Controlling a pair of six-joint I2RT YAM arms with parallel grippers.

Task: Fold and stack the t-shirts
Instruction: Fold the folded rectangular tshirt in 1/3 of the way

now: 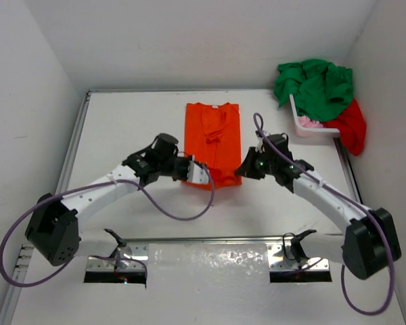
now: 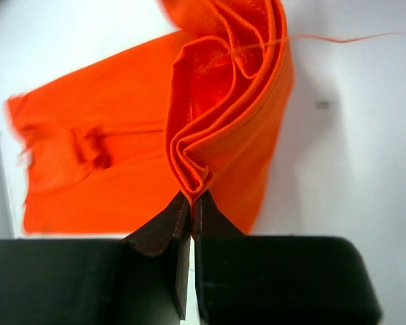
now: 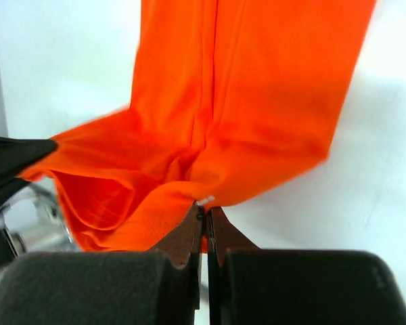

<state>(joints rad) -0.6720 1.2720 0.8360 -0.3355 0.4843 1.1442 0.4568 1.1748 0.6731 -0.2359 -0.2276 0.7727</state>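
at centre, left gripper (image 2: 191,200) and right gripper (image 3: 204,207) clamp the orange shirt (image 1: 212,139) (basket (image 1: 318,132) far right).

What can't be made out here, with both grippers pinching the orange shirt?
- Top view: the pink shirt is almost buried under the green shirt in the basket; its shape is hidden.
- Top view: the red shirt bunches beside the basket; its full extent is unclear.
- Top view: the left gripper and right gripper cover the orange shirt's near hem.
- Right wrist view: the frame's top edge cuts off the shirt's far end.
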